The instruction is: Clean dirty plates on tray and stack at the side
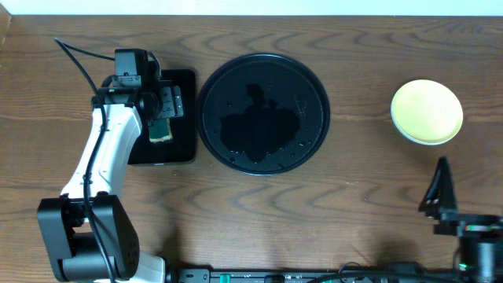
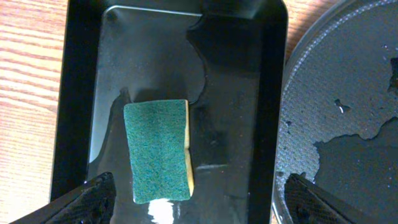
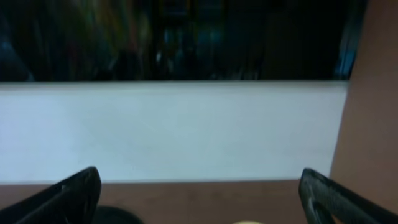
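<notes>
Near edge, right side: right gripper high over the table, fingers spread wide, facing a white surface. Farther in, at left: left gripper above the rectangular black tray, fingers wide apart. Flat in that wet tray: a sponge, green scouring face up, yellow edge showing. Just beside, at centre: the round black tray, holding a film and beads of water. Far right, well apart from it: the plates, stacked, pale yellow on top.
</notes>
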Action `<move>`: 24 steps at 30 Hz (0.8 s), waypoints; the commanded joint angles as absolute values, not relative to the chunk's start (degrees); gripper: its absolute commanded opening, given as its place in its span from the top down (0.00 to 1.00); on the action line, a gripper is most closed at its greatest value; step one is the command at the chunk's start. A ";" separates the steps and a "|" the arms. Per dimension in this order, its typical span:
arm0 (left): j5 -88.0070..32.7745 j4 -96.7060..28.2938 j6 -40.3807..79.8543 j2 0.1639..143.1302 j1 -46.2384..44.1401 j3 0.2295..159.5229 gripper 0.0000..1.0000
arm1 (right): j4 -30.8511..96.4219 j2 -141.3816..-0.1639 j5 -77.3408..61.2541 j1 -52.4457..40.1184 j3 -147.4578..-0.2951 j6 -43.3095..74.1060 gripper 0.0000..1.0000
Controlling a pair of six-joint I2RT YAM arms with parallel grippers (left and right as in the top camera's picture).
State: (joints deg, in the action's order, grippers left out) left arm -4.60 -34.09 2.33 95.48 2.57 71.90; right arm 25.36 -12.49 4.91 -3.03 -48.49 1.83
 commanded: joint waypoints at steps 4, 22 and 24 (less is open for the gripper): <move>-5.15 -34.15 2.02 95.74 2.81 71.79 0.14 | 4.27 -4.64 -3.20 -1.30 -27.66 1.72 0.01; -5.15 -34.17 2.02 95.74 2.81 71.79 0.13 | -11.99 -0.27 -4.21 -2.33 -0.27 4.82 0.01; -5.15 -34.17 2.02 95.74 2.81 71.79 0.13 | -7.60 -0.27 -4.60 -2.46 -0.30 3.33 0.01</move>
State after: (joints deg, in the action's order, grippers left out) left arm -4.60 -34.09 2.33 95.48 2.57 71.90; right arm -10.13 -0.82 -3.49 -2.22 -1.02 4.47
